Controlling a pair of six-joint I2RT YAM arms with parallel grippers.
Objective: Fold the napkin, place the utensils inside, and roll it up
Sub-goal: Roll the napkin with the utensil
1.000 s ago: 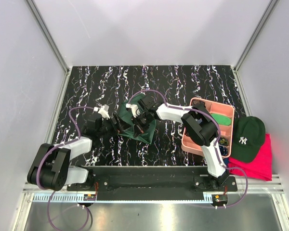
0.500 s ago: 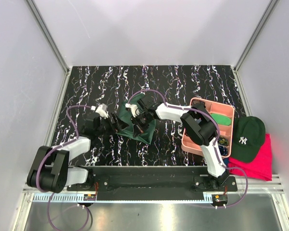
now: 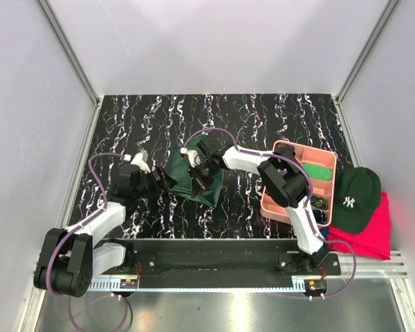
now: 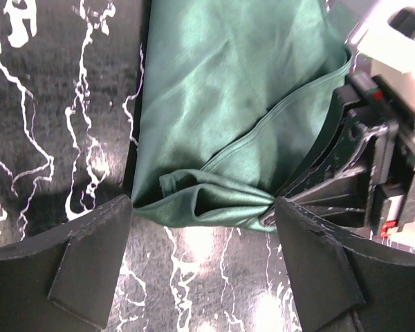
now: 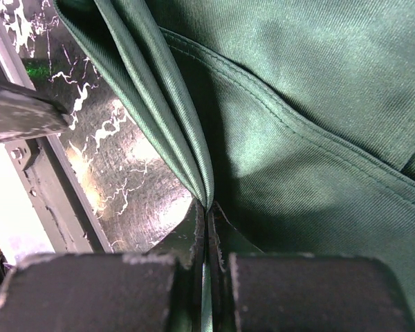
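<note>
While the right pincer [image 5: 207, 214] pinches a fold of the napkin [image 4: 228, 104] and the left pincer [image 4: 204, 238] stands spread beside it, folding looks only part done, left of the pink tray [image 3: 268, 207]. The utensils [image 3: 321, 203], apparently inside that tray, await placing and rolling.

Dark green napkin [image 4: 221, 90] lies folded over, one edge bunched.

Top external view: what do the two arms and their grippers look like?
The left arm and right arm have white shells, black joints and looping purple cables. The left gripper and right gripper have flat, matte black fingers.
</note>
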